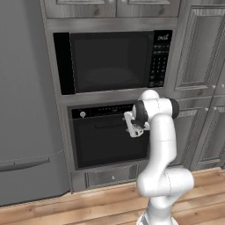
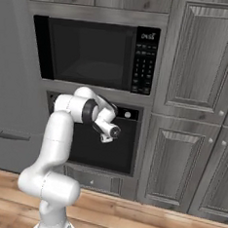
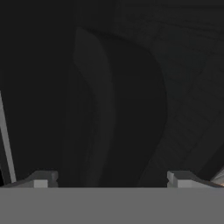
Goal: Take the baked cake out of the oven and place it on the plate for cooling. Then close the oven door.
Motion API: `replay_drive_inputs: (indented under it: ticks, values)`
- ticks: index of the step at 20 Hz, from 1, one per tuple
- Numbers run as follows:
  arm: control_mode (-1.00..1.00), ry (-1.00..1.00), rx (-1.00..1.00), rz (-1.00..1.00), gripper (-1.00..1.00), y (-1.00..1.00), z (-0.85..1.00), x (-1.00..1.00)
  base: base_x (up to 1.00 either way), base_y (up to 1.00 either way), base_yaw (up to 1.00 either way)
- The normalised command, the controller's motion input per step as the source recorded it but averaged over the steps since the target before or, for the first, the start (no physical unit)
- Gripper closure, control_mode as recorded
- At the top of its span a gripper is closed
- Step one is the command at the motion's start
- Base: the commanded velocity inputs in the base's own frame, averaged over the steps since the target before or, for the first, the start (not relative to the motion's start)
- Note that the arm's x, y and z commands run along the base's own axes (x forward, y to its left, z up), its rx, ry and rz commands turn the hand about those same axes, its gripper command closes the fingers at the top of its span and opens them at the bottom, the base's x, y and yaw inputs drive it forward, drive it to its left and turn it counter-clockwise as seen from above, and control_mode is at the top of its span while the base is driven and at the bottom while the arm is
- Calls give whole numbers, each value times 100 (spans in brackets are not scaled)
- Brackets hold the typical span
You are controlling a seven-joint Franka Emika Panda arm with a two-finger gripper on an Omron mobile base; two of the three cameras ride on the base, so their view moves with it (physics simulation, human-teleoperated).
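Fingers: we see the two light grey fingertips (image 3: 43, 178) spread wide apart at the bottom of the hand view, released, with nothing between them.
Gripper: in the left base view our gripper (image 1: 130, 126) sits right up against the front of the oven door (image 1: 110, 140), near its upper right part, by the bar handle (image 3: 98, 113).
Handle: it runs as a dark curved bar from 12 o'clock to 6 o'clock through the hand view, between our fingertips.
Oven door: shut, upright, flush with the oven (image 2: 111, 140).
Oven: its control strip with a white knob (image 1: 82, 114) lies at 10 o'clock from our gripper.
Microwave (image 1: 114, 61): at 12 o'clock above the oven.
Surroundings: grey cabinet doors (image 2: 199, 60) at 3 o'clock of the oven, wooden floor (image 1: 52, 211) at 6 o'clock.
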Motion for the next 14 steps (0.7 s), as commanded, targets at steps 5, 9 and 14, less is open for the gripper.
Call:
replay_drive_inputs:
  ticks: [5,9,14]
  values:
    - [-100,0,0,0,100,4,-24,26,0,0,0]
    - [-100,1,0,0,100,2,-32,0,0,0,0]
    - [-100,7,0,0,100,1,-49,-9,0,0,0]
